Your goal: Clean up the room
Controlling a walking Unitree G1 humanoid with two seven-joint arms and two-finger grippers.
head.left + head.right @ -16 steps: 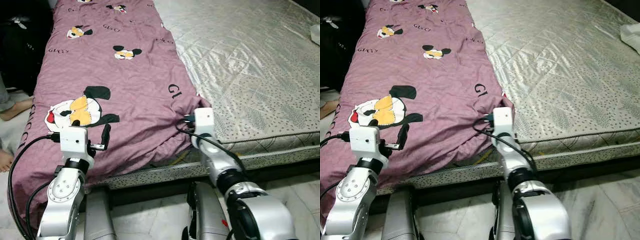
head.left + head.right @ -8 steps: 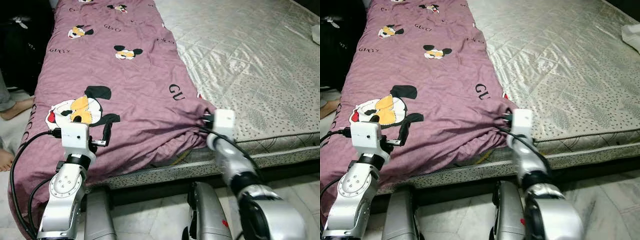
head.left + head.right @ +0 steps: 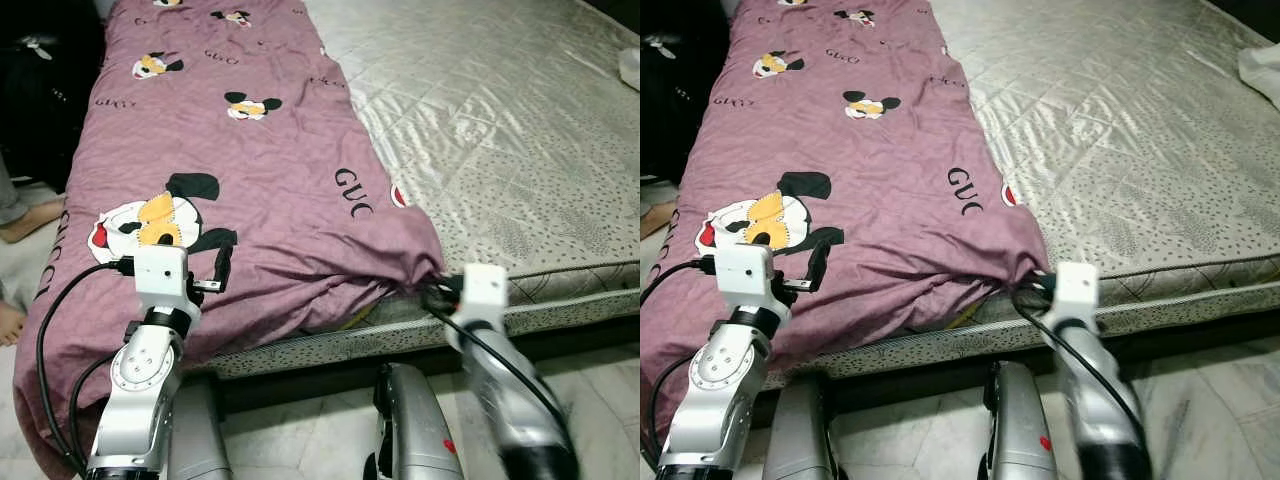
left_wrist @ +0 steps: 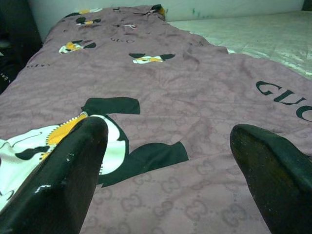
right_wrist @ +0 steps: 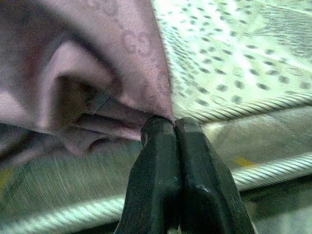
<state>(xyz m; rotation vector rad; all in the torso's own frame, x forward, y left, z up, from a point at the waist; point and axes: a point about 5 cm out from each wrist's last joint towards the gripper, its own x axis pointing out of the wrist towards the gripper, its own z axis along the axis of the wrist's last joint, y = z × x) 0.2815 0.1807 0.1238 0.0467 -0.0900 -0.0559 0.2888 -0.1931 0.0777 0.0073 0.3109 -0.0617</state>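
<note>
Left gripper (image 4: 165,161) hovers with jaws spread over the purple blanket (image 3: 240,200), gripping nothing, while the right gripper (image 5: 174,127) has jaws pinching the blanket's corner at the bed (image 3: 520,150) edge, so the spreading looks well under way, about half of the mattress bare beyond it.

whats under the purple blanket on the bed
The purple blanket lies on the quilted mattress, whose edge shows below its hem. The right end effector pinches its corner. Anything else beneath is covered.
</note>
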